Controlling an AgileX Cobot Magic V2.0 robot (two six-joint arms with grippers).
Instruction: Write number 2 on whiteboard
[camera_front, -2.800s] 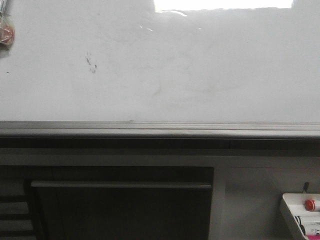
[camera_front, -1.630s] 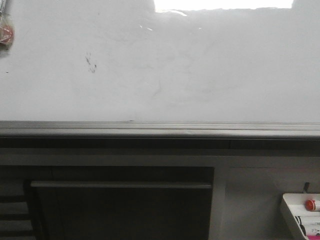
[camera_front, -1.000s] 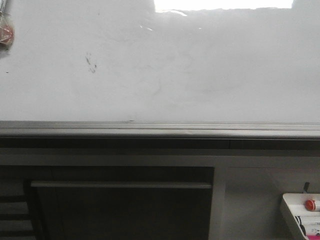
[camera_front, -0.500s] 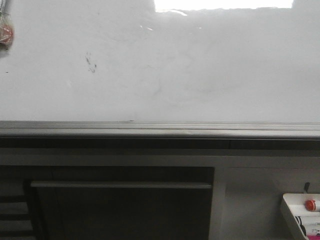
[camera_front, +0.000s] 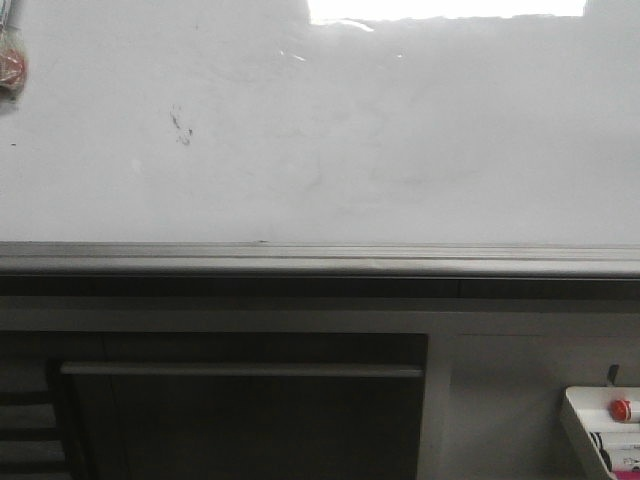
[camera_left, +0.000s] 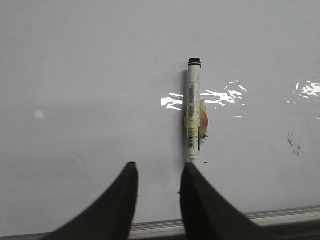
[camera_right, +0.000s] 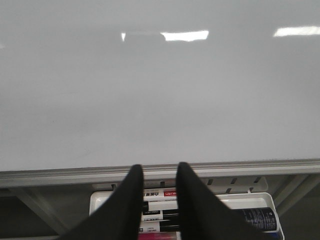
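A: In the front view, what's there?

B: The whiteboard (camera_front: 330, 130) fills the upper part, with a grey ledge (camera_front: 320, 257) below it and a white tray (camera_front: 600, 430) at the lower right. No arm shows. No number 2 is drawn; only a few dark specks (camera_front: 181, 124).

A: And the left wrist view?

B: The left gripper (camera_left: 157, 192) has its fingers spread, holding nothing. A marker (camera_left: 194, 110) is stuck upright on the board just beyond the fingertips, with tape around its middle.

A: What could go wrong there?

B: The marker sits off to one side of the gap, not between the fingers. I'd say a straight advance would let one finger nudge it sideways or peel it off the board.

A: The right wrist view?

B: The right gripper (camera_right: 159, 195) is also parted and empty, above the tray (camera_right: 260, 202) of spare markers (camera_right: 160, 212). Reaching there risks clipping the ledge.
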